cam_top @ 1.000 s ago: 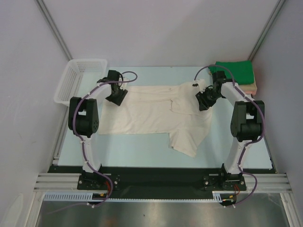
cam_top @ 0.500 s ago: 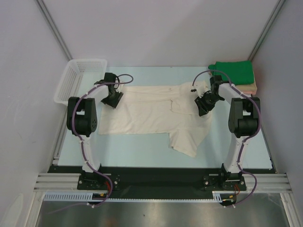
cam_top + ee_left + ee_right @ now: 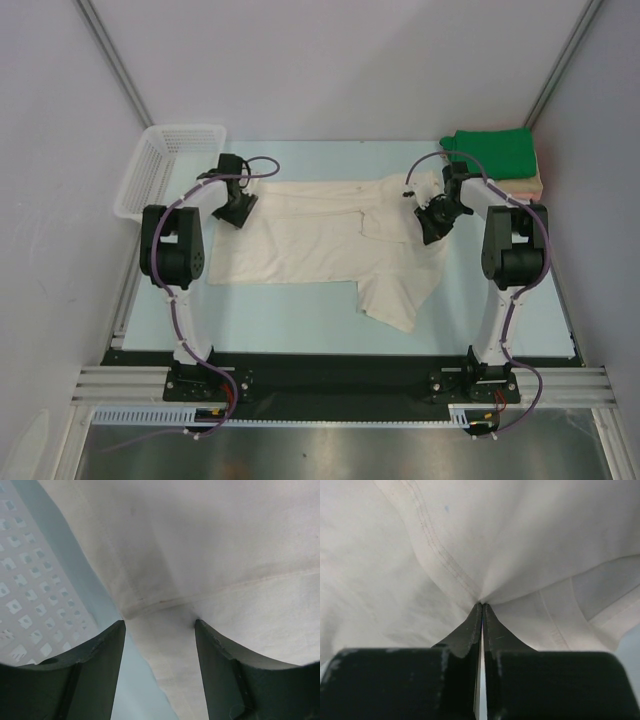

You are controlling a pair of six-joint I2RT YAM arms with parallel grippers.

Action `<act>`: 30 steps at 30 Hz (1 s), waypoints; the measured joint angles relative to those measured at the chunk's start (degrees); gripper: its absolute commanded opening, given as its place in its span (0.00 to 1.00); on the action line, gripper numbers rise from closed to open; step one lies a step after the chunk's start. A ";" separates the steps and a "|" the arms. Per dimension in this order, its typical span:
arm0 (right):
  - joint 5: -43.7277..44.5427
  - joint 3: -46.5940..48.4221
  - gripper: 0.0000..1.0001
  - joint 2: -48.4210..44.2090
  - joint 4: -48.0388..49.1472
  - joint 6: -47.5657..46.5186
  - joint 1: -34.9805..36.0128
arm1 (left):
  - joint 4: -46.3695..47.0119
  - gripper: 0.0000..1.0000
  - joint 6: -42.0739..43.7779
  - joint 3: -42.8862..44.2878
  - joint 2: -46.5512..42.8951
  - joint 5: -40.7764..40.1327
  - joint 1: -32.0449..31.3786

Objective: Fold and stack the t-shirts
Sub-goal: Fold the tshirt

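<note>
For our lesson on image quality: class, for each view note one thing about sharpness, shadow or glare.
Top external: even light, soft glare on the metal strip. Left wrist: basket lattice blurred, fingers dark. Right wrist: cream-white t-shirt stitching sharp, shaded at the pinch.

There are three t-shirts. One cream-white t-shirt (image 3: pixel 320 235) lies spread out in the middle of the top view. One green t-shirt (image 3: pixel 495 152) sits folded at the upper right, and one peach t-shirt (image 3: pixel 532 186) peeks out under it. There is one white basket (image 3: pixel 140 185) at the upper left. There are two robot arms, the left arm (image 3: pixel 175 245) and the right arm (image 3: pixel 515 250). Each has one gripper, so that makes two: the left gripper (image 3: pixel 237 208) and the right gripper (image 3: pixel 432 222). There is one table (image 3: pixel 300 310).
</note>
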 measured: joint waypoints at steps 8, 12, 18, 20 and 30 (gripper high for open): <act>0.07 -2.45 0.02 -3.30 -0.92 -0.90 0.00 | 0.63 0.63 0.22 -0.13 0.00 -0.22 0.35; 0.07 -3.02 0.31 -5.33 -1.42 -0.50 0.04 | 0.79 0.62 0.22 -0.22 -0.04 -0.28 0.46; -0.46 -3.54 0.37 -6.01 -1.18 2.45 -2.29 | -0.48 0.63 0.13 -1.81 -2.01 1.25 0.74; -0.59 -3.52 0.36 -6.01 -0.98 3.37 -4.09 | -0.94 0.63 0.09 -3.48 -4.00 2.67 0.85; -0.13 -2.14 0.33 -2.49 0.46 5.27 -7.96 | -5.88 0.56 -0.79 -14.56 -11.87 9.42 0.94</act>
